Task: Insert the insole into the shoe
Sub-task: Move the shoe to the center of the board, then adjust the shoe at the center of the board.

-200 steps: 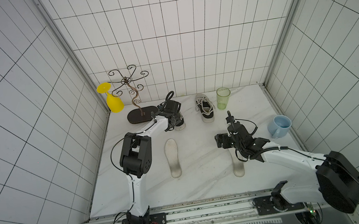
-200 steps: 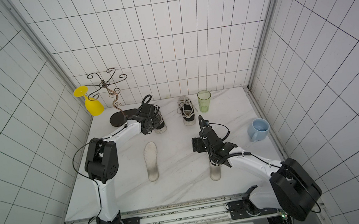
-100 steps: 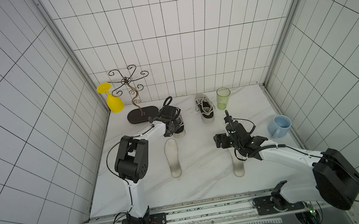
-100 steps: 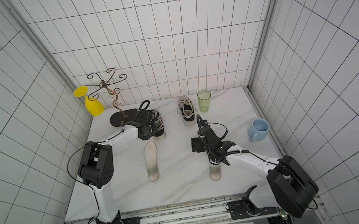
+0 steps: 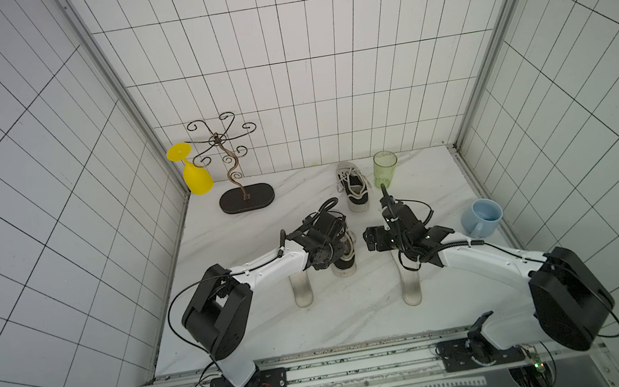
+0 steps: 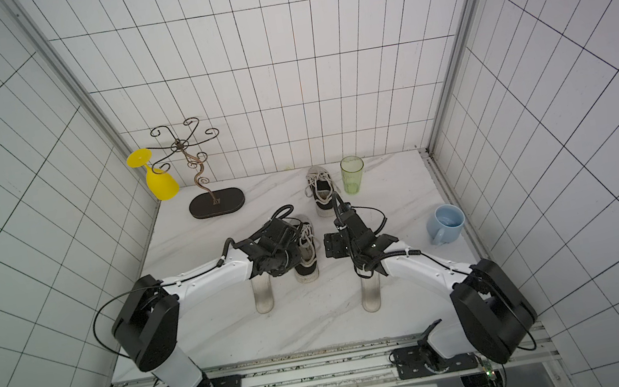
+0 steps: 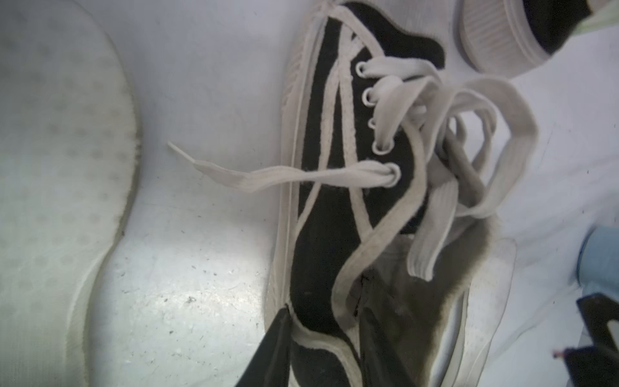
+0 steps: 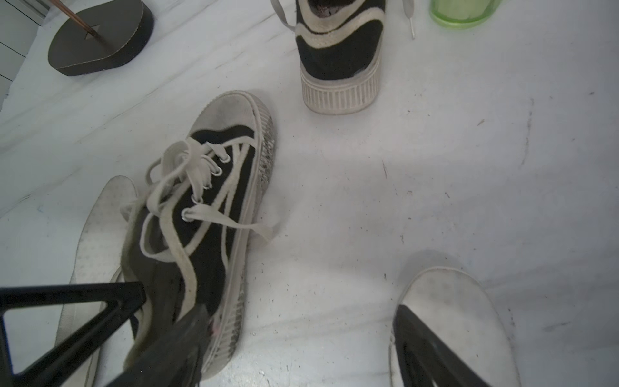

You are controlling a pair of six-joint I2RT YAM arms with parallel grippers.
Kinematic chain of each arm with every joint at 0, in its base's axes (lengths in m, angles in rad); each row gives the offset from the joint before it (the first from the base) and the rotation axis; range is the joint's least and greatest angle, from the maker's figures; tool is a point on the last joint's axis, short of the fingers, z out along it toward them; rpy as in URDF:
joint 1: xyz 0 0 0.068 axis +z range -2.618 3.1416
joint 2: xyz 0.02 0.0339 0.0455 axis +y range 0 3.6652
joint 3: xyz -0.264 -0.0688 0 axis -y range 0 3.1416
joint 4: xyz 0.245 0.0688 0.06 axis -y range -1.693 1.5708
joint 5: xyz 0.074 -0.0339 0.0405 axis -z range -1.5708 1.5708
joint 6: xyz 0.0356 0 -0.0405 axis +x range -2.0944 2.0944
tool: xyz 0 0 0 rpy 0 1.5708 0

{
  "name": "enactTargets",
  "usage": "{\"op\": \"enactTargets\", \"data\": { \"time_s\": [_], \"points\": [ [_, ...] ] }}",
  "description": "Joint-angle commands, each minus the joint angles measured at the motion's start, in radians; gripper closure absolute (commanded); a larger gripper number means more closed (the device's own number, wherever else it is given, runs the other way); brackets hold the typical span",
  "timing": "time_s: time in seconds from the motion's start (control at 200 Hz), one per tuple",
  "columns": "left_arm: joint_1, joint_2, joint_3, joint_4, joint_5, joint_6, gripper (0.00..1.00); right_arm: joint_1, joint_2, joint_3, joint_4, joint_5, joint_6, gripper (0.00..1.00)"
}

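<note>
A black shoe [image 5: 345, 258] with white laces stands mid-table in both top views, toe pointing to the back. My left gripper [image 7: 326, 351] is shut on the shoe [image 7: 335, 167] at its side wall, one finger outside and one inside the opening. A pale insole [image 5: 301, 290] lies flat just left of it, partly under my left arm. Another insole [image 5: 411, 288] lies to the right, under my right arm. My right gripper [image 8: 301, 351] hangs open low over bare table between the shoe [image 8: 207, 217] and that insole [image 8: 459, 318], holding nothing.
A second black shoe [image 5: 355, 187] stands at the back beside a green cup [image 5: 385, 169]. A blue mug [image 5: 482, 217] sits near the right edge. A wire stand's dark base [image 5: 245, 198] and a hanging yellow glass [image 5: 195, 174] fill the back left corner.
My left gripper has drawn the shoe from beside the stand's base forward to mid-table, next to the left insole. The right gripper has barely shifted.
</note>
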Motion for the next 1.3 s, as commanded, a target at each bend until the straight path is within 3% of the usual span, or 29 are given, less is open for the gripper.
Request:
{"op": "enactTargets", "data": {
  "time_s": [0.0, 0.205, 0.395, 0.56, 0.73, 0.965, 1.005, 1.149, 1.214, 1.294],
  "points": [
    [0.004, -0.028, -0.001, 0.015, 0.033, 0.006, 0.61, 0.009, 0.030, 0.118, -0.034, -0.060, 0.027, 0.21],
    [0.008, -0.136, -0.014, -0.063, -0.080, 0.200, 0.49, 0.024, 0.066, 0.122, -0.035, -0.126, -0.007, 0.20],
    [0.042, -0.032, 0.073, -0.087, -0.011, 0.337, 0.43, 0.050, 0.126, 0.139, -0.022, -0.133, -0.006, 0.19],
    [0.044, 0.046, 0.144, -0.102, -0.047, 0.462, 0.44, 0.066, 0.172, 0.158, -0.006, -0.145, 0.022, 0.19],
    [0.054, 0.089, 0.150, -0.127, -0.089, 0.492, 0.43, 0.071, 0.223, 0.159, 0.028, -0.157, 0.075, 0.20],
    [0.085, 0.115, 0.166, -0.088, -0.067, 0.517, 0.55, 0.069, 0.250, 0.199, 0.023, -0.117, 0.105, 0.21],
    [0.089, 0.124, 0.181, -0.089, -0.054, 0.528, 0.57, 0.069, 0.261, 0.213, 0.013, -0.117, 0.106, 0.26],
    [0.092, 0.141, 0.202, -0.099, -0.043, 0.561, 0.76, 0.069, 0.291, 0.235, -0.019, -0.131, 0.103, 0.61],
    [0.103, 0.126, 0.179, -0.088, 0.003, 0.545, 0.86, 0.067, 0.290, 0.224, -0.015, -0.129, 0.097, 0.66],
    [0.119, 0.085, 0.122, -0.055, 0.076, 0.490, 0.89, 0.056, 0.291, 0.218, -0.012, -0.145, 0.082, 0.73]
  ]
}}
